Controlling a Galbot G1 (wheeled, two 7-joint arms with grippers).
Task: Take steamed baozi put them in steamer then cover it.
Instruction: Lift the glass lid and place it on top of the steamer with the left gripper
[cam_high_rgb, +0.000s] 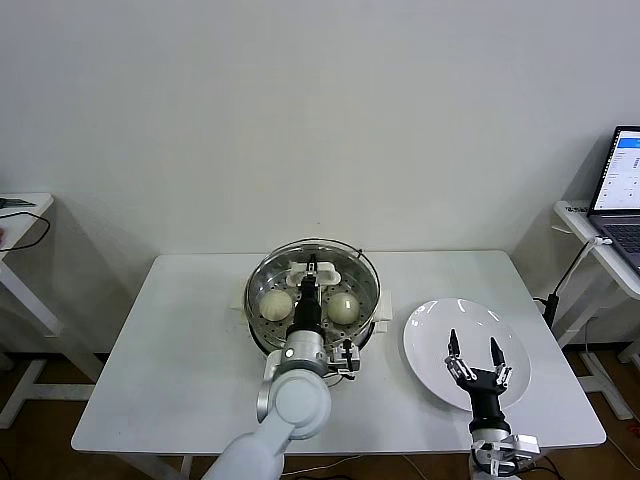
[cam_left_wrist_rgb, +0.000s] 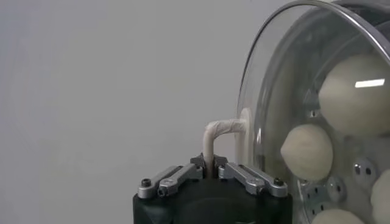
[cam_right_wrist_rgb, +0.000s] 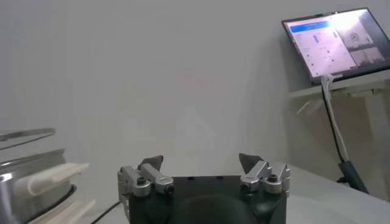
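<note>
Glass lid is pinched by its white handle in the left hand over the steamer, baozi seen inside; right hand is held spread above the plate.

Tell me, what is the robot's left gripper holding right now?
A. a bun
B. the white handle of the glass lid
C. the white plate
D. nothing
B: the left gripper is shut on the white handle of the glass lid over the steamer, with the steamed baozi underneath; the right gripper hangs open over the white plate.
</note>
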